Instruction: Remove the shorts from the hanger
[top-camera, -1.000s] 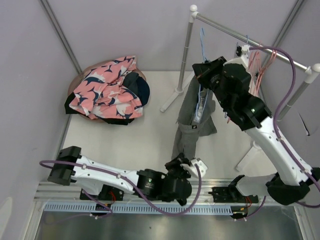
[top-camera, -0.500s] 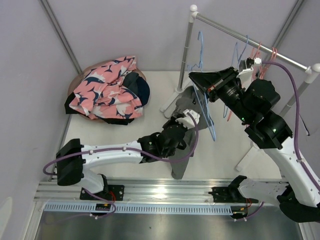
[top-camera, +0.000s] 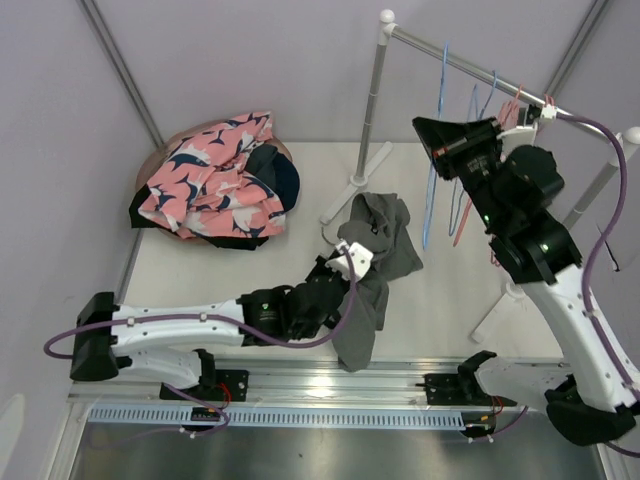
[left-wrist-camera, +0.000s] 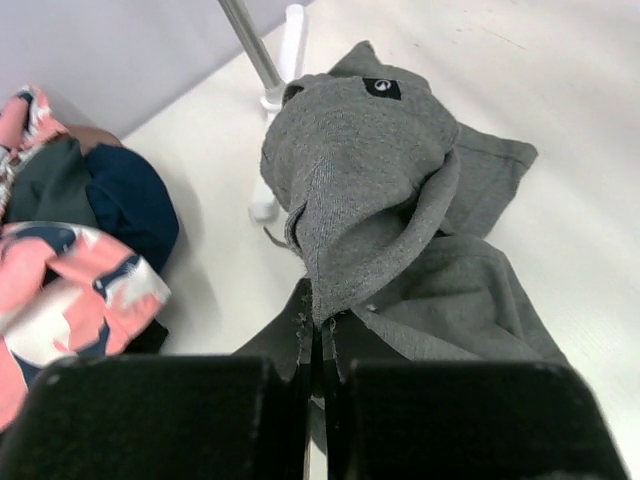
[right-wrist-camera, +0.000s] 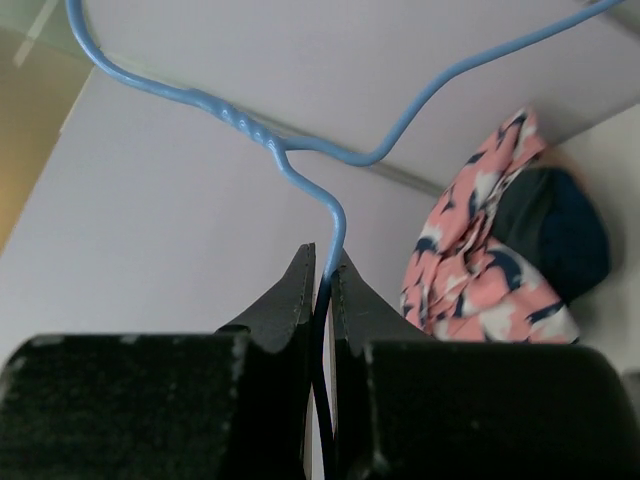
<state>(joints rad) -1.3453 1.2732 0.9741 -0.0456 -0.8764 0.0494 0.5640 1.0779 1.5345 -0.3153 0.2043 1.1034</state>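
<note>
The grey shorts (top-camera: 378, 250) hang crumpled over the table near the rack's foot, off the hanger; they fill the left wrist view (left-wrist-camera: 390, 190). My left gripper (top-camera: 352, 262) is shut on their edge (left-wrist-camera: 318, 330). My right gripper (top-camera: 436, 135) is shut on the bare blue wire hanger (top-camera: 436, 150), held up by the rail (top-camera: 470, 65); the right wrist view shows the wire (right-wrist-camera: 330, 225) pinched between the jaws. The pink printed shorts (top-camera: 210, 180), with navy (top-camera: 285, 180) and black ones under them, lie piled at the back left.
The rack's white upright post (top-camera: 370, 105) and foot stand just behind the grey shorts. Several more empty blue and pink hangers (top-camera: 505, 110) hang on the rail at the right. A second rack post (top-camera: 600, 180) stands at the right edge.
The grey shorts came off the hanger and stayed held up in my left gripper. My right gripper swung the empty blue hanger up and right, towards the rail.
</note>
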